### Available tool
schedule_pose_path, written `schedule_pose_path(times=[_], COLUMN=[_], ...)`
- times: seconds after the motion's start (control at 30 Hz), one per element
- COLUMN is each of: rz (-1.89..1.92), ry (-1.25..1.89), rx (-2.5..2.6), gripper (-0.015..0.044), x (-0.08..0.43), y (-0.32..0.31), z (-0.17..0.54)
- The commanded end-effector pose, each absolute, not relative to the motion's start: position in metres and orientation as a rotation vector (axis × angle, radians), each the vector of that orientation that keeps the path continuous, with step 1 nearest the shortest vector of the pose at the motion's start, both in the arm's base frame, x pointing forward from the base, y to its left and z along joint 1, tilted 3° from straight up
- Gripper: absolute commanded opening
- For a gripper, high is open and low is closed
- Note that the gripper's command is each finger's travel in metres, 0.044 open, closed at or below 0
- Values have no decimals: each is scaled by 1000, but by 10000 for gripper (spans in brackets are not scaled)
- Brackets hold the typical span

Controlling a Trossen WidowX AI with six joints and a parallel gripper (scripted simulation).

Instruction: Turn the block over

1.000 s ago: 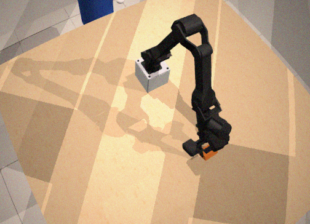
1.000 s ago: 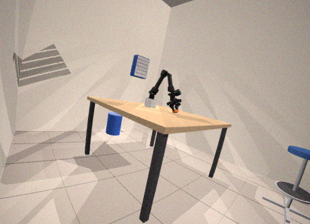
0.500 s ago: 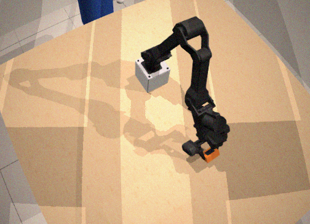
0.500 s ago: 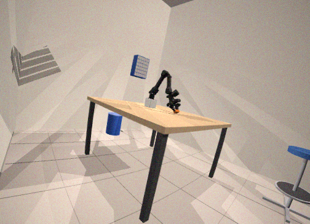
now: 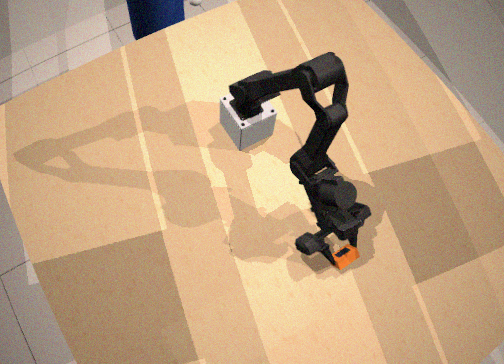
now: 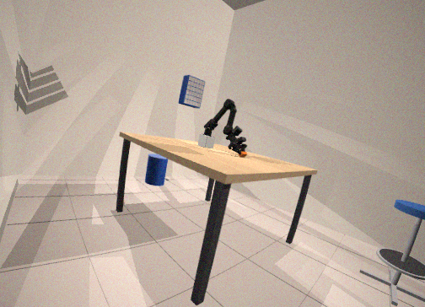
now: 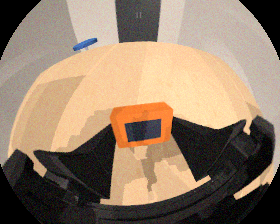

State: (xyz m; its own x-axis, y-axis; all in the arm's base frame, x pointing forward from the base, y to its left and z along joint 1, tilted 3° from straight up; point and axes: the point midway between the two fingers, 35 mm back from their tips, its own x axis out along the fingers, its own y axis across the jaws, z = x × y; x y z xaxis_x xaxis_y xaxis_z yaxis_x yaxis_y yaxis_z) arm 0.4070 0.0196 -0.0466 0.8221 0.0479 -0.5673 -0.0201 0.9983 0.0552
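The orange block (image 5: pixel 348 259) (image 6: pixel 244 154) (image 7: pixel 141 111) is held between the fingertips toward the table's near side in the top view. Its dark rectangular mark (image 5: pixel 342 252) (image 7: pixel 143 130) faces back toward the wrist camera and also shows from above, so the block is tilted. My gripper (image 5: pixel 346 256) (image 6: pixel 242 153) (image 7: pixel 141 122) is shut on the block, one finger at each end, and leans outward. The block is low over the table (image 5: pixel 280 306) (image 6: pixel 270 167); whether its lower edge touches the wood cannot be told. The block's far side and underside are hidden.
The arm's light grey base box (image 5: pixel 257 131) (image 6: pixel 206 141) stands on the table, behind the gripper. A blue bin (image 5: pixel 156 8) (image 6: pixel 156 169) stands on the floor beyond the table. A blue stool (image 6: pixel 411 208) (image 7: pixel 85 44) is off to one side.
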Motion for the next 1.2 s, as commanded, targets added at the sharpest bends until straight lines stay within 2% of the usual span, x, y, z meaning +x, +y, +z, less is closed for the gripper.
schedule_pose_path(times=[0.0, 0.5, 1.1, 1.17], rz=[29, 25, 25, 25], ry=[586, 385, 376, 376], rx=[50, 58, 59, 59], gripper=[0, 0, 0, 53], x=[399, 384, 384, 384], y=[19, 19, 18, 18], z=[-56, -52, -48, -48])
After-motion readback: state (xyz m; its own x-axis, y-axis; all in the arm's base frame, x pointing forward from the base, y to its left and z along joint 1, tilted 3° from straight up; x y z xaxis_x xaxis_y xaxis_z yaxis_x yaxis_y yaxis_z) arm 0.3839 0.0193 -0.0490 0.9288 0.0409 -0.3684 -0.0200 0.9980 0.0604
